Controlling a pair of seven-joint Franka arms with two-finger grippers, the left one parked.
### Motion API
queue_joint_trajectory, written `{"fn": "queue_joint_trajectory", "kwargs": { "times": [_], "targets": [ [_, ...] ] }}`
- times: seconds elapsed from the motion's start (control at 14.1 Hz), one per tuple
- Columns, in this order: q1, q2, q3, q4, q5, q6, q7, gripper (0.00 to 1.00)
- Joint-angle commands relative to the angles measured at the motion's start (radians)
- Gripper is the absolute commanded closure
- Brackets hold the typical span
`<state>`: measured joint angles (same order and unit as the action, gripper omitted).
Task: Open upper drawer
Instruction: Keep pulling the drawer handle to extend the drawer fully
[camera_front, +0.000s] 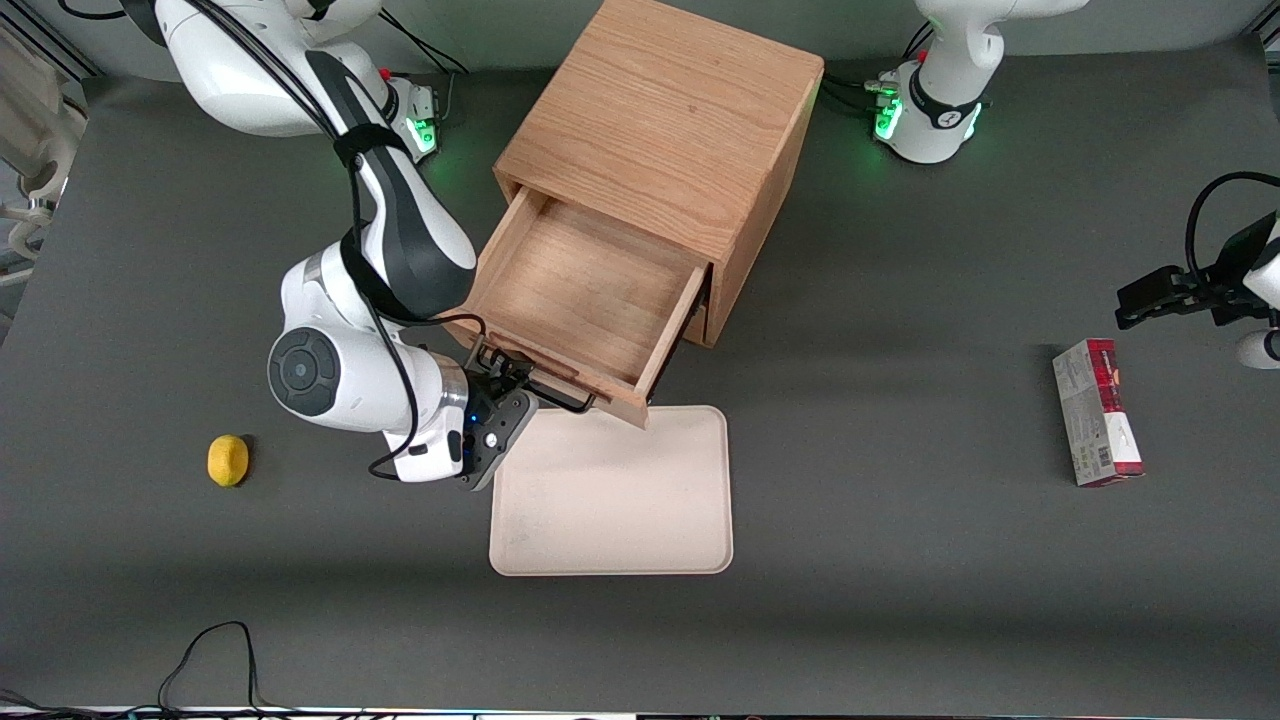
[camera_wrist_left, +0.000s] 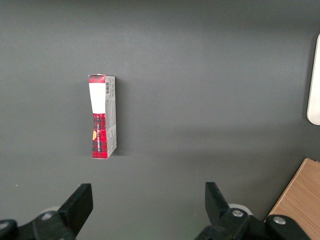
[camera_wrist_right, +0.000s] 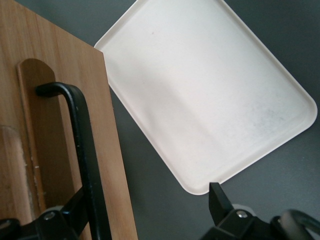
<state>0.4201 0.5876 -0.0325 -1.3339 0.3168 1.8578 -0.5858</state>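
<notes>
The oak cabinet (camera_front: 660, 120) stands mid-table. Its upper drawer (camera_front: 580, 290) is pulled far out, and its light-wood inside is bare. The thin black wire handle (camera_front: 562, 400) on the front panel (camera_wrist_right: 65, 125) faces the front camera and also shows in the right wrist view (camera_wrist_right: 82, 145). My right gripper (camera_front: 510, 385) is at that handle, in front of the drawer. It is open (camera_wrist_right: 147, 200): one finger (camera_wrist_right: 75, 207) lies right by the handle bar and the other finger (camera_wrist_right: 218, 200) stands far apart over the mat. The bottommost drawer is hidden under the upper one.
A cream tray (camera_front: 615, 500) lies on the mat just in front of the open drawer, and shows in the right wrist view (camera_wrist_right: 210, 90). A lemon (camera_front: 228, 460) lies toward the working arm's end. A red and grey box (camera_front: 1097, 412) lies toward the parked arm's end, seen also by the left wrist (camera_wrist_left: 102, 122).
</notes>
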Motion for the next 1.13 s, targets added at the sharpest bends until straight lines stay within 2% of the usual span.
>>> {"fn": "queue_joint_trajectory", "kwargs": {
  "times": [0.0,1.06],
  "targets": [
    [-0.017,0.05,0.005,0.081,-0.005,-0.009,-0.02,0.0],
    [-0.06,0.101,0.006,0.144,-0.005,-0.003,-0.02,0.0]
  ]
}}
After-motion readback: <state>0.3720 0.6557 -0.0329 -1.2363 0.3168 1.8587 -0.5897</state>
